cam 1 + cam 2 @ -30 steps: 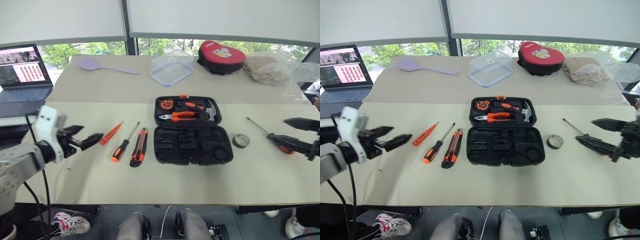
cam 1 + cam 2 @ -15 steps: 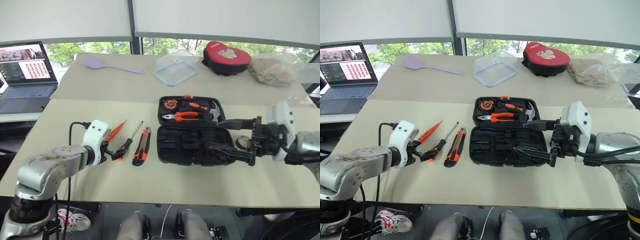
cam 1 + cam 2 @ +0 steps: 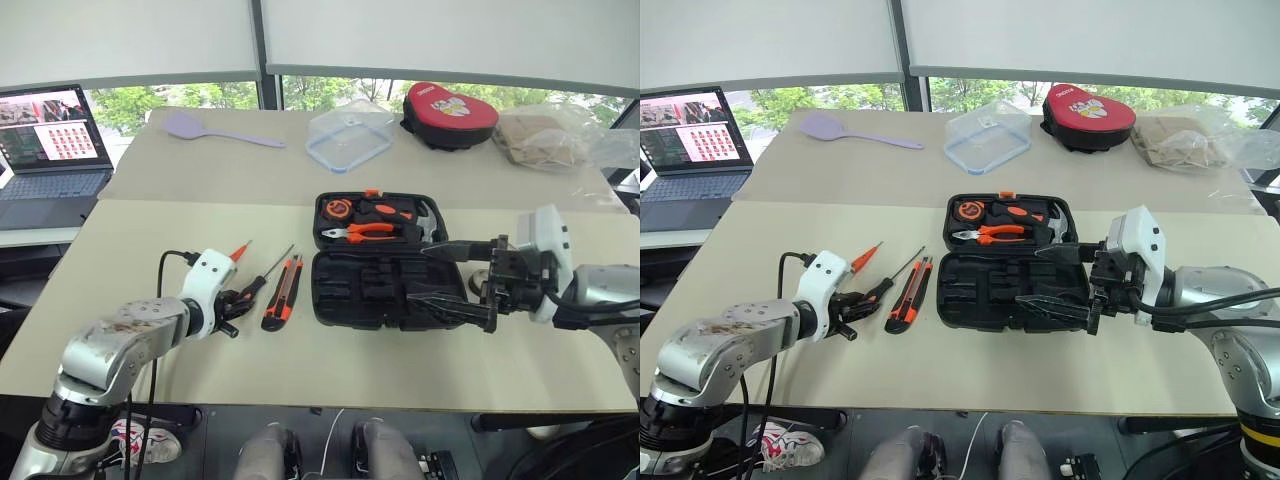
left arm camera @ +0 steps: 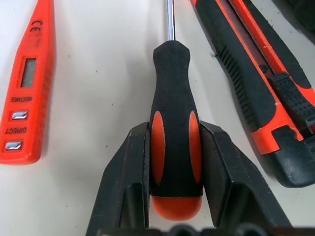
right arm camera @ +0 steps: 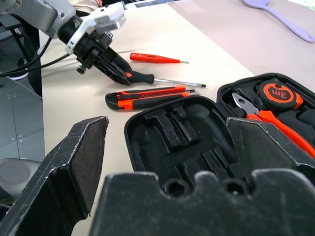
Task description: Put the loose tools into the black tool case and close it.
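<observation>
Left gripper (image 4: 175, 162) is clamped on the handle of the black-and-orange screwdriver (image 4: 173, 103) – a finger (image 4: 129, 172) on each side, butt end between them, tool flat on the table (image 3: 330, 350) near its left front area. Slim all-orange screwdriver (image 4: 24, 93) lies just beside it on the side toward the table's left edge; orange-black utility knife (image 3: 280, 293) lies on the other side, toward the case.

Right gripper (image 3: 1055, 278) – fingers wide apart, nothing between them, hovering over the right part of the black tool case (image 3: 385, 275).

Case is open mid-table: front half shows bare recesses, rear half holds the pliers (image 3: 357, 232), a hammer (image 3: 428, 222) and a tape measure (image 3: 335, 208).

Toward the far edge: purple spatula (image 3: 205, 130), clear container (image 3: 348, 135), red-and-black pouch (image 3: 448, 103), crumpled plastic bag (image 3: 555, 135). Laptop (image 3: 45, 140) sits on a separate surface off the left edge.
</observation>
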`<action>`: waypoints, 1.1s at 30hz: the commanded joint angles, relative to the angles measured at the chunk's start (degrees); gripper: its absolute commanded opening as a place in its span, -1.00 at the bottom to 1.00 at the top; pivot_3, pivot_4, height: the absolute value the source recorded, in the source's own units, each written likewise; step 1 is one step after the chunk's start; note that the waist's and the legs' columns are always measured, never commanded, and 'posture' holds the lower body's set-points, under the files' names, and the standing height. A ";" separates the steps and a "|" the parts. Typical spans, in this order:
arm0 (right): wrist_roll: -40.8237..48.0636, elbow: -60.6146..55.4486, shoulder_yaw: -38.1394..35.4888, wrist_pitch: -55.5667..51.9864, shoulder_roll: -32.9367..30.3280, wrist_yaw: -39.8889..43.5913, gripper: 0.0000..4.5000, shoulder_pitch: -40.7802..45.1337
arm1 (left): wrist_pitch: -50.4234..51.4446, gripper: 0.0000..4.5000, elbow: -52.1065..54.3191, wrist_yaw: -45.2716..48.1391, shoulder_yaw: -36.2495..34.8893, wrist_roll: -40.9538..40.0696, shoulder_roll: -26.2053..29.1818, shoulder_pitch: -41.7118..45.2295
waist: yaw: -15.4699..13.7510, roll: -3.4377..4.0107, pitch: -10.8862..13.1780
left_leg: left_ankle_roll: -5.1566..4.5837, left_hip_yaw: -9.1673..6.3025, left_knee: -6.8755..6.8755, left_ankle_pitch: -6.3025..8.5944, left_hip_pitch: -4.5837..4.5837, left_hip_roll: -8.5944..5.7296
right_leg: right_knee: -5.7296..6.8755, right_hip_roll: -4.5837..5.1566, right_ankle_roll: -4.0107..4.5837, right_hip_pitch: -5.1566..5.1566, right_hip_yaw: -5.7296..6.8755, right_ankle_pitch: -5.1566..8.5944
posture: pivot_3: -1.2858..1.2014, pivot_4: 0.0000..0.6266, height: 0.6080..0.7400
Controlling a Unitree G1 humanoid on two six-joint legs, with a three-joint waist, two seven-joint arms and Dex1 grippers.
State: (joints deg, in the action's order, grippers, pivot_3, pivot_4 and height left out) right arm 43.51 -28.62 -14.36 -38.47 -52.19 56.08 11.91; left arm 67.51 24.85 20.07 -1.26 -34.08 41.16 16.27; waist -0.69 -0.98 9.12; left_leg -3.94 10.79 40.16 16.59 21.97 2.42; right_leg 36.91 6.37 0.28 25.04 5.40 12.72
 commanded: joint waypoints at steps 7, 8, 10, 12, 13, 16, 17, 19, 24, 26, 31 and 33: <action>-2.31 1.77 -5.72 2.37 -0.51 -0.84 1.00 -4.92 | -22.12 -0.58 -4.91 21.02 9.20 7.98 5.69 17.65 | -0.56 -0.11 0.07 | -0.01 -0.05 0.16 0.00 0.16 -0.12 | -0.03 0.02 -0.04 0.01 0.10 -0.02 | 0.03 -0.52 0.87; -2.77 2.27 -6.45 2.69 -0.42 -0.95 1.00 -5.62 | -27.09 -0.58 -7.39 25.16 12.65 10.92 6.05 19.87 | -0.54 -0.11 0.06 | -0.01 -0.05 0.16 0.00 0.15 -0.15 | -0.03 0.02 -0.04 0.00 0.11 -0.02 | 0.03 -0.52 0.87; -3.25 3.10 -7.28 3.06 -0.38 -1.14 1.00 -6.29 | -34.72 -0.58 -12.87 30.82 18.01 15.80 5.12 24.00 | -0.62 -0.11 0.07 | -0.02 -0.04 0.16 0.00 0.15 -0.15 | 0.00 0.01 -0.04 0.01 0.11 -0.02 | 0.03 -0.52 0.87; -3.63 3.39 -8.53 3.41 -0.21 -1.55 1.00 -7.48 | -41.01 -0.58 -21.11 34.87 23.37 20.23 0.70 30.05 | -0.61 -0.11 0.07 | -0.02 -0.03 0.17 0.00 0.17 -0.21 | -0.01 -0.03 -0.04 0.02 0.15 -0.02 | 0.03 -0.52 0.87; -3.94 3.30 -9.38 3.69 -0.01 -1.89 1.00 -8.45 | -43.55 -0.58 -26.03 36.15 26.11 22.61 -2.40 33.34 | -0.83 -0.13 0.08 | -0.02 -0.02 0.18 0.00 0.15 -0.22 | 0.00 -0.02 -0.05 0.01 0.12 -0.01 | 0.03 -0.52 0.87; -4.31 2.80 -11.00 3.99 0.61 -2.71 1.00 -10.31 | -48.78 -0.58 -35.98 38.53 29.89 27.22 -8.55 38.80 | -1.12 -0.16 0.09 | -0.18 -0.08 0.32 -0.08 0.34 -0.34 | -0.07 -0.01 -0.11 0.05 0.18 -0.04 | 0.03 -0.52 0.87; -4.25 2.28 -11.70 3.91 0.90 -3.13 1.00 -11.11 | -50.49 -0.58 -39.43 39.02 30.72 28.43 -10.94 40.52 | -1.04 -0.16 0.09 | -0.23 -0.08 0.36 -0.08 0.40 -0.36 | -0.11 -0.01 -0.16 0.07 0.18 -0.05 | 0.03 -0.52 0.87; -4.04 1.30 -12.75 3.79 1.33 -3.80 1.00 -12.37 | -53.42 -0.58 -44.81 39.81 31.61 30.49 -14.45 42.97 | -0.86 -0.18 0.10 | -0.33 -0.10 0.45 -0.03 0.46 -0.36 | -0.12 -0.01 -0.23 0.08 0.18 -0.04 | 0.03 -0.52 0.87; -3.22 -1.48 -15.08 3.22 2.26 -5.47 1.00 -15.35 | -57.70 -0.58 -54.59 41.78 33.02 35.26 -19.67 46.41 | -0.20 -0.22 0.13 | -0.40 -0.22 0.56 0.01 0.58 -0.34 | -0.11 0.02 -0.28 0.14 0.18 -0.04 | 0.03 -0.52 0.87; -3.07 -2.28 -15.75 3.07 2.56 -6.08 1.00 -16.28 | -58.53 -0.58 -57.27 41.76 33.02 36.99 -20.83 47.11 | -0.07 -0.22 0.13 | -0.41 -0.37 0.62 0.02 0.65 -0.33 | -0.10 0.03 -0.29 0.13 0.26 -0.04 | 0.03 -0.52 0.87; -2.72 -3.27 -16.73 2.92 2.92 -7.26 1.00 -17.72 | -60.70 -0.58 -59.70 43.71 32.40 39.18 -21.71 46.70 | -0.03 -0.23 0.14 | -0.50 -0.53 0.70 0.06 0.80 -0.33 | -0.10 0.09 -0.30 0.17 0.35 -0.05 | 0.03 -0.52 0.87; -2.66 -3.22 -16.93 2.89 2.95 -7.45 1.00 -17.88 | -61.35 -0.58 -61.46 43.12 32.02 39.93 -22.73 46.83 | -0.08 -0.23 0.14 | -0.52 -0.62 0.79 0.07 0.91 -0.33 | -0.11 0.10 -0.31 0.20 0.44 -0.05 | 0.03 -0.52 0.87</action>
State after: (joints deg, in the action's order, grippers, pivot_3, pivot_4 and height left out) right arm 39.61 -30.28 -28.64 -35.90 -49.23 49.37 -5.88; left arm 7.61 -36.04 63.53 32.34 4.96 19.31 61.80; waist -0.77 -1.21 9.26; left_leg -4.48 10.16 40.97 16.67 22.88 2.07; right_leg 36.80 6.49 -0.04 25.22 5.84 12.67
